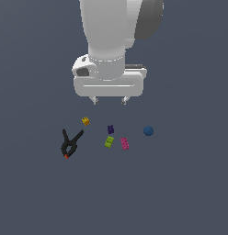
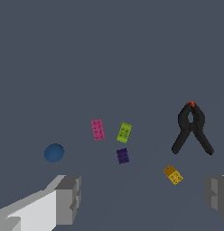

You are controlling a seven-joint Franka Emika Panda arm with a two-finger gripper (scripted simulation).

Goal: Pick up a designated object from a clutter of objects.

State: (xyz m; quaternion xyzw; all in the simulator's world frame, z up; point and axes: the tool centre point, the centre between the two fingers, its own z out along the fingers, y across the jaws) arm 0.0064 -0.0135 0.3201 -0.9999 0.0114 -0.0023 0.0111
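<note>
Exterior view shows the black clamp (image 1: 70,143) lying flat at centre-left of the frame, red tip toward the bottom, handles splayed upward. Up and to its right sits a yellow brick (image 1: 85,121); further right lie purple (image 1: 110,129), green (image 1: 109,142) and pink (image 1: 124,143) bricks, then a blue ball (image 1: 148,131). Above them hangs the gripper (image 1: 110,100), fingers wide apart, holding nothing.

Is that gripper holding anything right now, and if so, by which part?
Nothing is held. The gripper hangs open above the surface, and the black clamp lies untouched among the small bricks.
</note>
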